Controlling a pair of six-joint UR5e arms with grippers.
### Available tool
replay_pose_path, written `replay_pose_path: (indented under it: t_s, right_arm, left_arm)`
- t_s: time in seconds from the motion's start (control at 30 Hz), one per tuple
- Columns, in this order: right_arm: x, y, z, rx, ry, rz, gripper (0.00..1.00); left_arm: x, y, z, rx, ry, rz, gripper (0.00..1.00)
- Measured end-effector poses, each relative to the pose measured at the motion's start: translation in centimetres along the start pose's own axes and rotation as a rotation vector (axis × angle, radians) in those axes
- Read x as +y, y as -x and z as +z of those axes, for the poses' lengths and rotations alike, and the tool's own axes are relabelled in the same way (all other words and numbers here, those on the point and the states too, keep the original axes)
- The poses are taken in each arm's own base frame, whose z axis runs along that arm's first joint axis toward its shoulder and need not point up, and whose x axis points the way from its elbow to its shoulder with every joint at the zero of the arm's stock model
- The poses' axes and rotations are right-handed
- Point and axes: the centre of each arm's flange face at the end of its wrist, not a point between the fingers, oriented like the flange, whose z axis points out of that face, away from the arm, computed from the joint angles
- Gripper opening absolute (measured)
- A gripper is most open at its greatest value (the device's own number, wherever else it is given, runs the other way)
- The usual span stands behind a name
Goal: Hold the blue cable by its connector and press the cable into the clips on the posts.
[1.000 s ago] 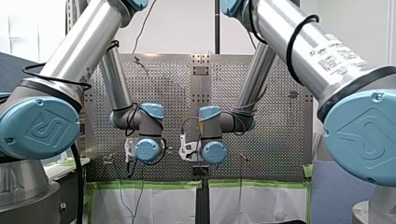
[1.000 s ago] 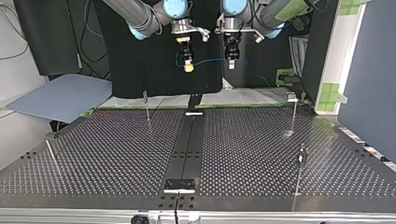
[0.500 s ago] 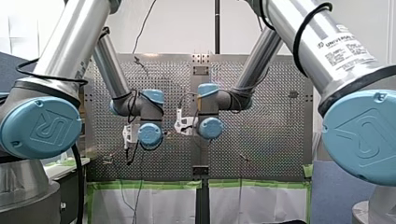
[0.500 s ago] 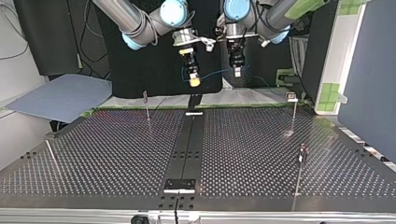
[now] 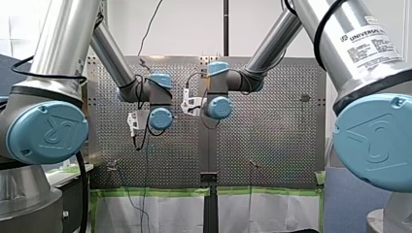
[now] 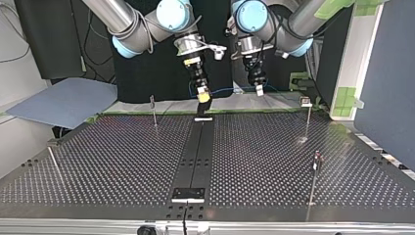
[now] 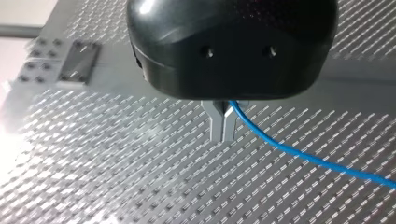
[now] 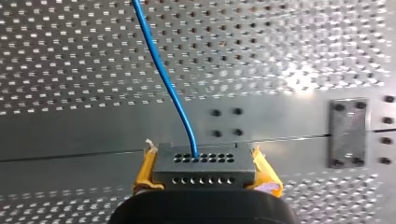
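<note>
Both arms have risen since a second ago. In the front view the two tools now hang in front of the upright board, well above its bottom edge; before, they sat lower.

Right tool (image 6: 202, 96): yellow pads clamped on the connector (image 8: 204, 164), a grey block with rows of holes. The blue cable (image 8: 163, 79) leaves its face and runs straight ahead of the tool.

Left tool (image 7: 223, 133): metal fingers (image 7: 217, 122) together, pinching the cable a short way along from the connector.

Cable position: in the air, strung between the two tools with a slight sag, above the middle of that same edge. It touches no post.

Relation that matters: the held span's long axis lies parallel to the board's bottom edge. One post (image 6: 154, 110) stands just inside the edge, out past the right tool. Another post (image 6: 307, 117), with a clip (image 6: 305, 102) at its top, stands out past the left tool toward the corner. The span hangs between them, well above their tops. Neither tool looks clearly nearer its post. My read: the span needs carrying further up in front of the board to a clip, then pressing in.
</note>
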Motion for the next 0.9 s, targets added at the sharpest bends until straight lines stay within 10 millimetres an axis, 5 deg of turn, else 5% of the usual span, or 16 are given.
replay_pose_path:
  t_s: [0.43,0.9]
  right_arm:
    - [0.0,-9.3,1.0,0.076,-0.08,0.006,0.0]
    - [0.7,-11.1,2.1,0.085,-0.142,0.002,0.0]
  left_arm:
    - [0.4,7.8,3.0,-0.077,0.067,-0.087,0.0]
    - [3.7,14.8,5.3,-0.124,0.092,-0.123,0.0]
